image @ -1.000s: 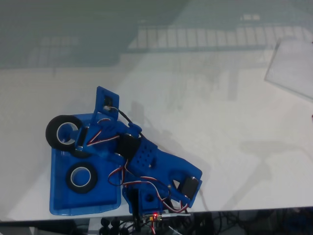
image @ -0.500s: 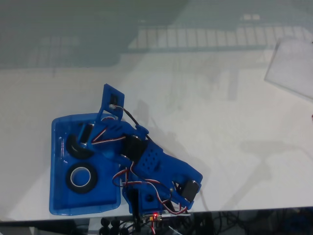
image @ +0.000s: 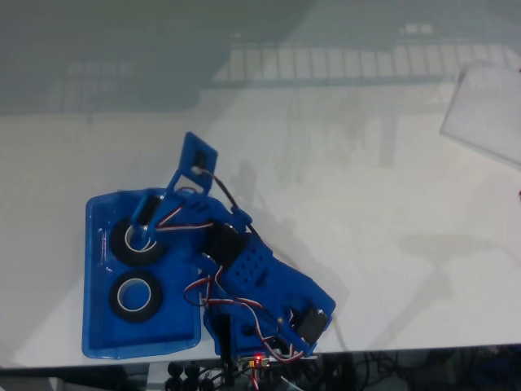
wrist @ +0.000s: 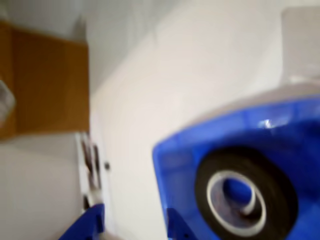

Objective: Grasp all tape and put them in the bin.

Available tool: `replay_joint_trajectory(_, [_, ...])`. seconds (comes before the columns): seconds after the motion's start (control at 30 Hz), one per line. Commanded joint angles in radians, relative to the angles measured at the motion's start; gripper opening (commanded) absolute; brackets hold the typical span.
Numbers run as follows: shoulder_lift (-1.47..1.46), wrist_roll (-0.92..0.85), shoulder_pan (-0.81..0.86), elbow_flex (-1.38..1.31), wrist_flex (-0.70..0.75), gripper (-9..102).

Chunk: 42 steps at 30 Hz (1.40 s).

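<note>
Over the upper part of the bin [image: 98, 326], the hand [image: 140, 232] hangs above a tape roll [image: 132, 244] lying flat inside, one finger reaching across the roll's pale core; the fingers are partly open, not pinching. A second tape roll [image: 136, 295] lies flat just below it in the fixed view, also inside the bin. The wrist view, blurred, shows one roll [wrist: 245, 195] resting on the blue floor near a rounded corner. The bin sits on the white counter [image: 366, 204].
</note>
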Motion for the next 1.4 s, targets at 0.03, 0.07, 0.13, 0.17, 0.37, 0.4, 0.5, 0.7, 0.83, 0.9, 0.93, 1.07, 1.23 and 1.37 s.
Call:
replay_joint_trajectory(0.03, [0.018, -0.028, 0.170, -0.009, -0.086, 16])
replay_joint_trajectory(0.07, [0.025, -0.037, 0.229, -0.008, -0.107, 16])
replay_joint_trajectory(0.13, [0.031, -0.054, 0.350, -0.003, -0.147, 16])
replay_joint_trajectory(0.17, [0.035, -0.063, 0.411, 0.006, -0.169, 16])
replay_joint_trajectory(0.37, [0.124, -0.063, 0.709, 0.209, -0.382, 16])
replay_joint_trajectory(0.4, [0.135, -0.058, 0.749, 0.236, -0.402, 16])
replay_joint_trajectory(0.5, [0.164, -0.054, 0.818, 0.288, -0.407, 16])
replay_joint_trajectory(0.7, [0.173, -0.055, 0.865, 0.373, -0.410, 15])
replay_joint_trajectory(0.83, [0.173, -0.061, 0.874, 0.411, -0.417, 13])
replay_joint_trajectory(0.9, [0.172, -0.069, 0.884, 0.437, -0.425, 11])
replay_joint_trajectory(0.93, [0.172, -0.077, 0.888, 0.454, -0.428, 10])
replay_joint_trajectory(1.07, [0.172, -0.098, 0.897, 0.528, -0.460, 0])
replay_joint_trajectory(1.23, [0.172, -0.071, 0.904, 0.589, -0.465, 0])
replay_joint_trajectory(1.37, [0.172, -0.054, 0.907, 0.609, -0.451, 0])
